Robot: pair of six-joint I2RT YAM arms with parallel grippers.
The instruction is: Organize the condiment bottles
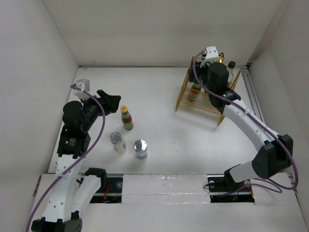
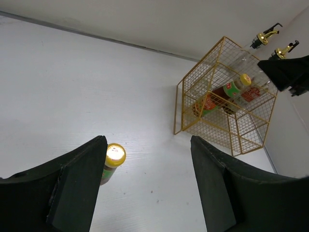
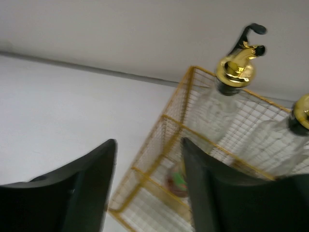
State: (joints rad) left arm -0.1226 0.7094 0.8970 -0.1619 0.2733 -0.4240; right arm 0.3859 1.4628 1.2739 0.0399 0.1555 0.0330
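We see three left outside the yellow wire basket (image 1: 182, 96): an orange-capped red-sauce bottle (image 1: 127, 118) and two short silver-lidded jars (image 1: 117, 142) (image 1: 140, 149), while left end effector (image 2: 147, 145) and right end effector (image 3: 149, 145) gape empty.

Left arm (image 1: 77, 118) is bunched up on its own side, elbow high, wrist angled forward and in toward the middle. The left gripper (image 2: 147, 140) is nearly level, and its jaws are spread wide with nothing between them. Right arm (image 1: 246, 121) is stretched way out toward the far right corner, with the forearm running long on a diagonal and the wrist nearly level. Right gripper (image 3: 148, 142) has its two dark fingers (image 3: 82, 183) parted too, not gripping anything.
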